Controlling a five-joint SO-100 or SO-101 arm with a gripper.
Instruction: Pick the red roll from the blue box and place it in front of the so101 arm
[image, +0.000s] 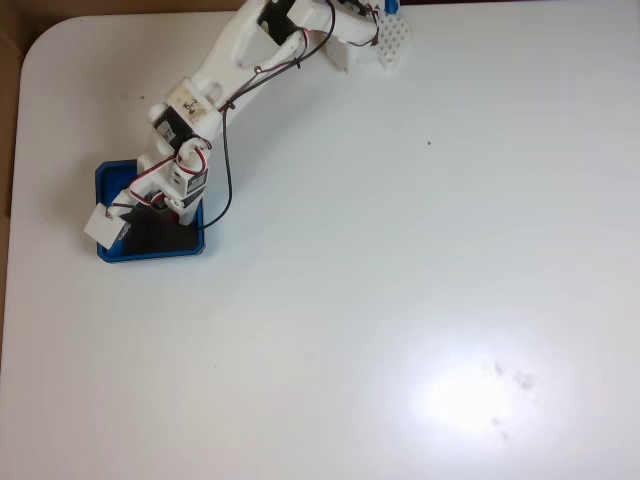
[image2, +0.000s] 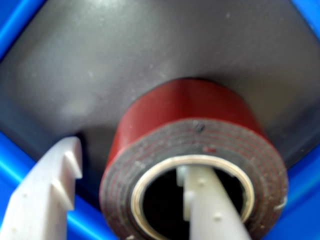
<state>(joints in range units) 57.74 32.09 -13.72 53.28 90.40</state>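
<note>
So in the fixed view the blue box (image: 112, 178) sits way over at the left edge of the white surface (image: 400, 300), and the so101 arm (image: 215, 85) reaches down to it diagonally from its base at the top, wires looping along its side. The wrist end hangs right over the box, so from up there the black floor is mostly covered and I can't pick out the roll at all. The rest of the surface to the right is just plain white with a bright glare patch low down.

The wrist view is where the good stuff is. On the left there's one white notched finger (image2: 47, 190) of the end effector (image2: 125, 200), sitting outside the roll, over the black floor and the blue box (image2: 15, 165) wall. Just right of it is the red roll (image2: 192, 112), lying inside the box on the black floor, core hole facing the camera. The other finger (image2: 210, 205) goes straight into the hole.

So the end effector is partly spread, with the roll's left wall between its two fingers. The inner finger looks close to the core, but it's blurry down there, so I can't say for sure that either finger is actually pressing on the tape yet.
</note>
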